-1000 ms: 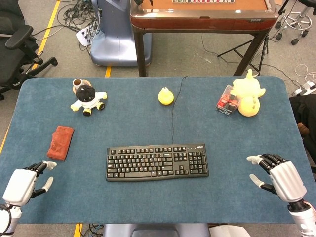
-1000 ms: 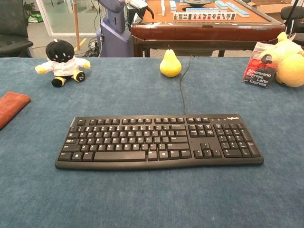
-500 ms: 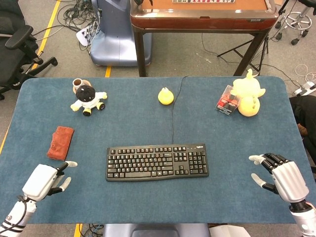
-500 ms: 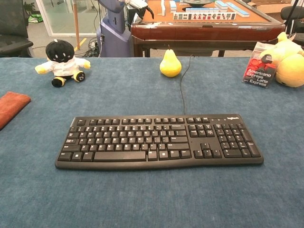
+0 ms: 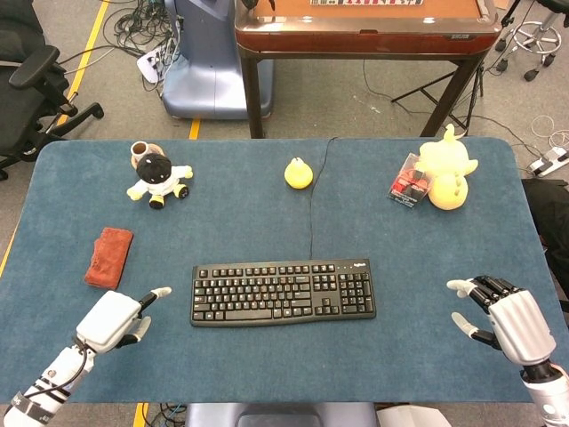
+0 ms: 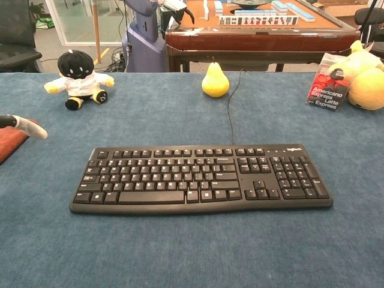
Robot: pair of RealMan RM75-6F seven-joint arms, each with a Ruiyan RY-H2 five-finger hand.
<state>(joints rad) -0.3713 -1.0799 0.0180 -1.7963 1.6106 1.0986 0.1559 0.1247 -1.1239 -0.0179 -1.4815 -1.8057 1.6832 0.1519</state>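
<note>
Hovering near the front-left of the blue desk (image 5: 267, 213), the left hand (image 5: 111, 320) holds nothing, fingers spread, one pointing toward the keyboard (image 5: 283, 292). Head view shows the whole hand, just left of the keyboard's left end and apart from it; chest view catches only a single fingertip (image 6: 27, 126) entering at the left edge, over the red cloth (image 6: 12, 138). Right hand (image 5: 502, 316) also empty, fingers apart, well right of the keyboard near the desk's front-right; seen in head view only.

Keyboard lies centred toward the front, its cable running back past a yellow pear (image 5: 299, 173). Chest view makes the key rows readable, and the label on the red packet (image 6: 327, 81). Head view shows the cloth's full outline, a small cup (image 5: 140, 151) behind the black-headed plush doll (image 5: 158, 179), and the whole yellow plush (image 5: 447, 169) touching the packet; chest view crops that plush.
</note>
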